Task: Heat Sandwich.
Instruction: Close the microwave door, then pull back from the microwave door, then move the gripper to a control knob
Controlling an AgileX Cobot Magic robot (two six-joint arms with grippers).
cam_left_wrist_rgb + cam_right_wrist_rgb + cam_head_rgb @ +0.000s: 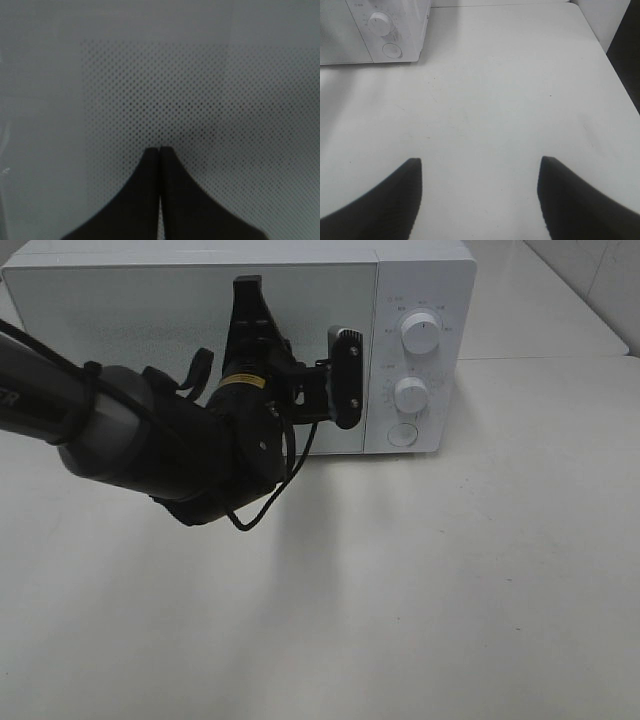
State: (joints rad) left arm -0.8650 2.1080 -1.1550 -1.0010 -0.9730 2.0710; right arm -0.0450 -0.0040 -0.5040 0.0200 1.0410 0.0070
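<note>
Your left gripper, jaws closed together on nothing, points toward 12 o'clock with its tips at the shut microwave door; the right gripper hangs wide open and empty above the table. The sandwich appears in no view and is probably behind that door. The upper knob lies at 3 o'clock from the left gripper, which looks the nearer one.

White microwave, upright, door closed
</note>
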